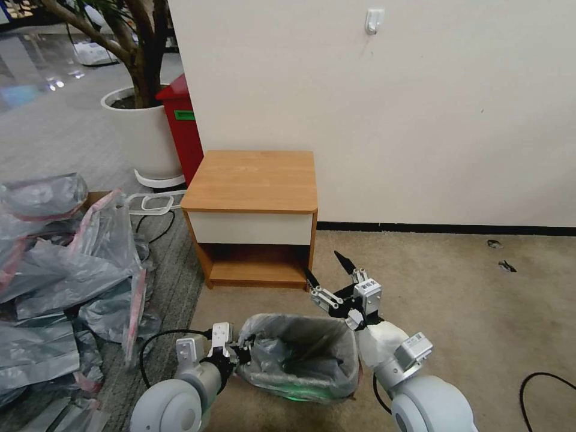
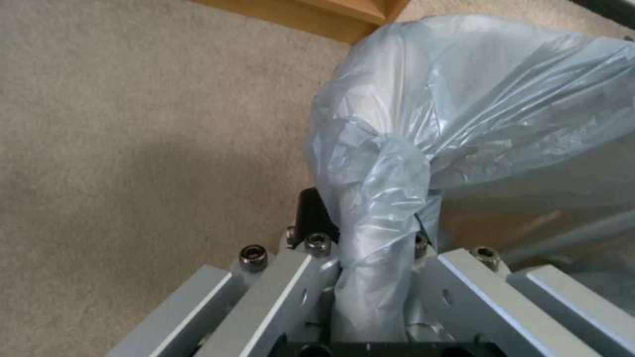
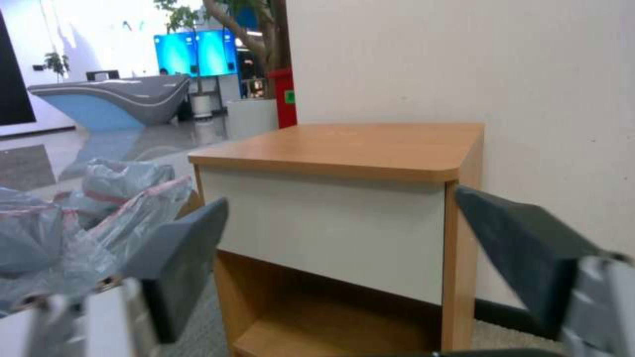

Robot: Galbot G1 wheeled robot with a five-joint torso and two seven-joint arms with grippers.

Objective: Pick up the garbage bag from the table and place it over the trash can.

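Note:
The grey translucent garbage bag [image 1: 300, 354] lies draped over the trash can [image 1: 282, 393] on the carpet just in front of me, its mouth open upward. Most of the can is covered by plastic. At the can's left rim, my left gripper [image 1: 247, 347] is shut on a bunched fold of the bag [image 2: 377, 198], which runs between the fingers of that gripper [image 2: 367, 223]. My right gripper [image 1: 322, 265] hangs open and holds nothing above the can's far right corner, pointing at the table [image 1: 252, 180]. In the right wrist view the gripper [image 3: 341, 203] frames the table's white drawer front [image 3: 324, 238].
A heap of grey bags [image 1: 60, 270] covers the floor at the left. A red bin [image 1: 183, 126] and a white plant pot [image 1: 141, 132] stand behind the table by the wall. A black cable [image 1: 540, 384] lies on the carpet at the right.

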